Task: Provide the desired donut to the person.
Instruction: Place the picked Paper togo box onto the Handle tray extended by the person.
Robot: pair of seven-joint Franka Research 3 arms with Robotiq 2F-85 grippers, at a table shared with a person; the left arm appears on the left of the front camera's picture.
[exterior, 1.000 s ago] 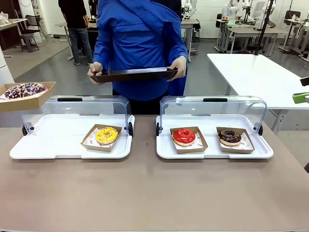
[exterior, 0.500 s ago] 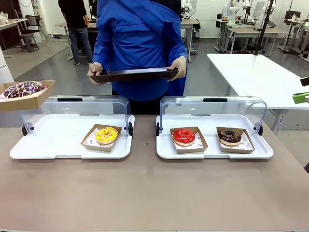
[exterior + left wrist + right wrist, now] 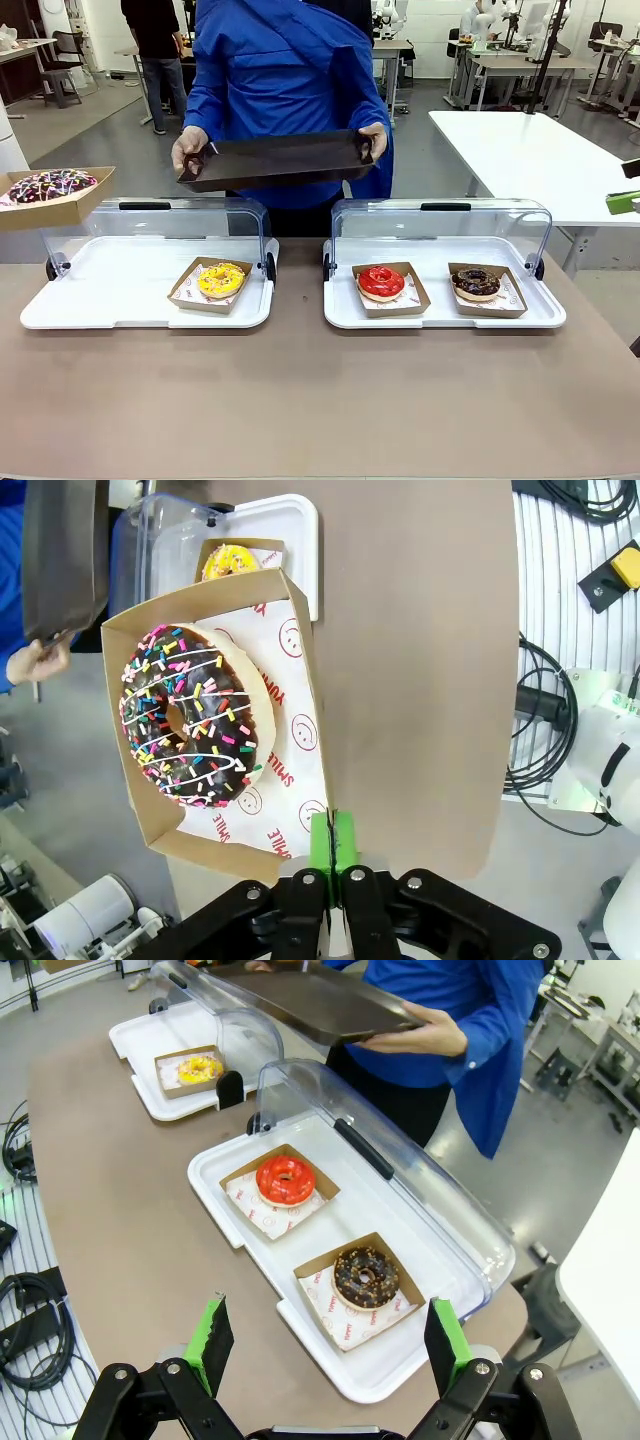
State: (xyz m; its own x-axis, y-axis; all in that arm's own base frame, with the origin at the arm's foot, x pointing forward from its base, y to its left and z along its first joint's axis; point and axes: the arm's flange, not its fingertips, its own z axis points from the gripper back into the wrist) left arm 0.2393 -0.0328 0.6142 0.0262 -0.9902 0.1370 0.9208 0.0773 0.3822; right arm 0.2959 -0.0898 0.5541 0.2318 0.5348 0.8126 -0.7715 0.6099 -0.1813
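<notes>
A chocolate donut (image 3: 52, 185) with coloured sprinkles lies in a cardboard box (image 3: 60, 210) held up at the far left, above the table's level. In the left wrist view my left gripper (image 3: 333, 842) is shut on that box's paper-lined edge, with the donut (image 3: 190, 716) just beyond its fingers. The person (image 3: 290, 70) in a blue jacket stands across the table and holds a dark brown tray (image 3: 275, 160) tilted toward me. My right gripper (image 3: 325, 1345) hangs open with nothing in it, off to the right of the right display tray.
Two white display trays (image 3: 150, 300) (image 3: 440, 310) with raised clear lids rest on the brown table. The left one holds a yellow donut (image 3: 221, 279); the right one holds a red donut (image 3: 381, 282) and a chocolate donut (image 3: 477, 283). A white table (image 3: 540, 150) stands at the back right.
The person has lowered the dark tray and tipped it toward the table. The boxed sprinkled donut and both grippers have stayed where they were.
</notes>
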